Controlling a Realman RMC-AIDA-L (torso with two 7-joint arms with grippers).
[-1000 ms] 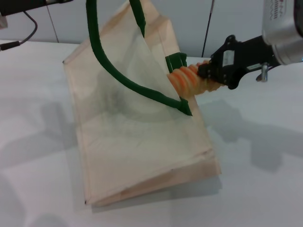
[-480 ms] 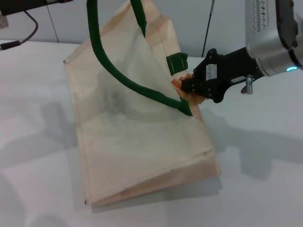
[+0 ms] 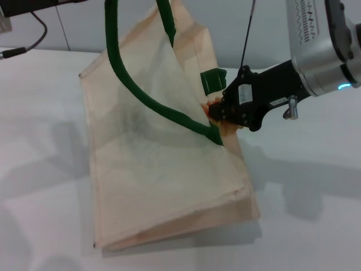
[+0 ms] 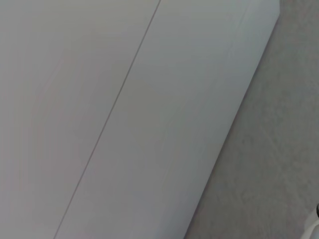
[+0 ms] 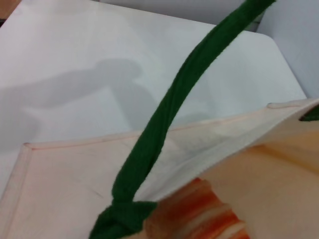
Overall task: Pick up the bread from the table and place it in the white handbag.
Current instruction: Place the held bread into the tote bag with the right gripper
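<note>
The white handbag [image 3: 163,175] stands tilted on the table [image 3: 39,186], its mouth held open by a green strap [image 3: 132,82] that runs up out of the head view. My right gripper [image 3: 221,113] is at the bag's mouth, shut on the bread [image 3: 215,109]. Only a small orange bit of the bread shows past the bag's edge. In the right wrist view the striped bread [image 5: 199,216] sits just inside the bag's rim [image 5: 209,144], under the green strap [image 5: 164,124]. My left gripper is partly in view; its wrist view shows only a wall.
A second green strap end [image 3: 211,79] hangs at the bag's far edge. A dark cable [image 3: 34,34] hangs from my left arm. The bare table surface [image 3: 304,214] extends to the right of the bag.
My right gripper has moved left with the bread, from beside the bag into its mouth. The bread is now mostly hidden by the bag's cloth. The bag has shifted slightly.
</note>
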